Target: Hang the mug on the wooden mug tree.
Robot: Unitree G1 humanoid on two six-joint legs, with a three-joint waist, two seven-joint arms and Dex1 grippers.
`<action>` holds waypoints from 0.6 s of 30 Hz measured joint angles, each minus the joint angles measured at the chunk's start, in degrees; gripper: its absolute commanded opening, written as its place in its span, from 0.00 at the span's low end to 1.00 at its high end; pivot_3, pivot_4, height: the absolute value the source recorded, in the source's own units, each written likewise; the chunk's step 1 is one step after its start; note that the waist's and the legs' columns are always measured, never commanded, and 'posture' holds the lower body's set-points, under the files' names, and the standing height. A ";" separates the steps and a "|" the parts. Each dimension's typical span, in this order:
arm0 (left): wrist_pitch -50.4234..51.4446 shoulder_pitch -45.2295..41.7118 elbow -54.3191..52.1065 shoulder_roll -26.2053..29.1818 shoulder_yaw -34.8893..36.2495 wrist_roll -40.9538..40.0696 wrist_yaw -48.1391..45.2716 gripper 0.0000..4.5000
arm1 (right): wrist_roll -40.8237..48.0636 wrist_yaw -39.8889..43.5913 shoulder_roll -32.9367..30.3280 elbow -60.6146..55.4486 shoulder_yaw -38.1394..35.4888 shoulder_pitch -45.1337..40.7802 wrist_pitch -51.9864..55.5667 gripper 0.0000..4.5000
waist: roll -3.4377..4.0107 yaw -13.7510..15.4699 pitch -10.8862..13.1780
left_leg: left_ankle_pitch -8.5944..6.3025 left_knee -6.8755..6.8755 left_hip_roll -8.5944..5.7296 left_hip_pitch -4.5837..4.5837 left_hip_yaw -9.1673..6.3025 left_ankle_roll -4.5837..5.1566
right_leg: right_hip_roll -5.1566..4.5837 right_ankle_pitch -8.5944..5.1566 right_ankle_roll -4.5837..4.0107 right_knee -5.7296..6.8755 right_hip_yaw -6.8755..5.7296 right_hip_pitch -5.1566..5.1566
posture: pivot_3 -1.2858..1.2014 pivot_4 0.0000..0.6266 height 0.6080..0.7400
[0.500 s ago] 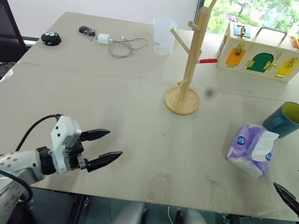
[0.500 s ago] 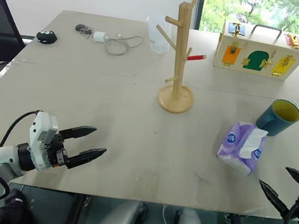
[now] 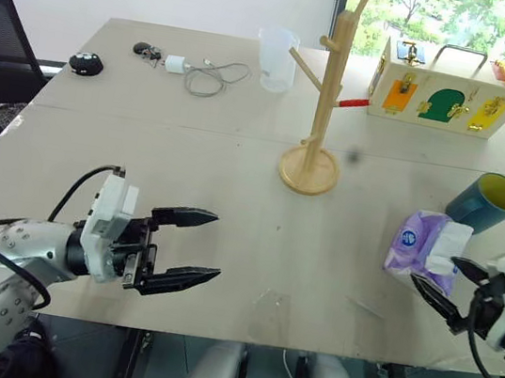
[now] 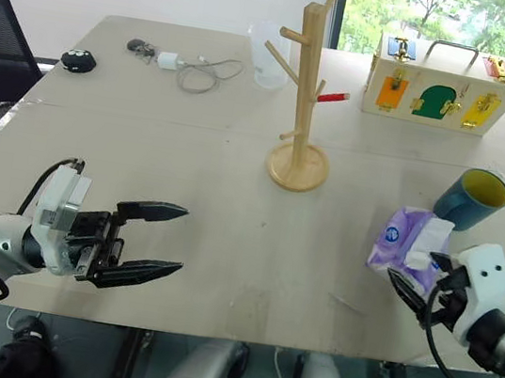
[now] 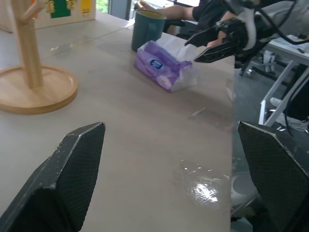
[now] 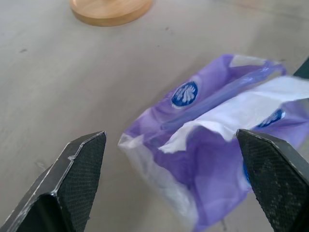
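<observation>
Both black two-fingered grippers gape wide and empty, left gripper (image 3: 194,247) at seven o'clock, right gripper (image 3: 444,285) at four beside the purple tissue pack (image 3: 425,253), while the teal-blue yellow-lined mug (image 3: 486,202) waits at three, right of the tall light-wood mug tree (image 3: 321,104).

Bright, even daylight from window (image 3: 449,19) at far right. Soft shadows on desk (image 3: 232,196). Small glare patch near desk edge. Wrist views slightly soft.
</observation>
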 measured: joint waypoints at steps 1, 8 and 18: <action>0.14 -0.80 -0.13 0.00 -0.14 -0.19 0.16 1.00 | -1.73 -0.45 0.05 0.48 1.55 -0.06 -0.57 0.97 | -0.01 0.02 0.00 | 0.00 0.00 0.00 -0.01 -0.01 0.00 | 0.00 0.00 0.00 0.01 -0.02 0.00 | 0.52 0.24 1.00; 1.05 -2.76 -0.15 -0.05 -1.75 -0.46 1.50 1.00 | -18.55 -3.82 -0.17 9.00 14.89 -2.73 -10.22 0.72 | -0.02 -0.38 -0.01 | 0.01 0.03 0.00 0.08 0.10 -0.01 | 0.06 0.00 0.01 0.14 -0.03 -0.01 | 0.52 0.24 1.00; 0.96 -2.50 -0.12 -0.53 -1.82 -0.34 2.82 1.00 | -26.41 -3.25 1.40 13.96 16.59 -3.27 -20.85 0.01 | -0.04 -0.50 -0.02 | 0.01 0.07 0.01 0.08 0.07 -0.01 | 0.06 0.00 0.01 0.15 0.00 0.01 | 0.52 0.24 1.00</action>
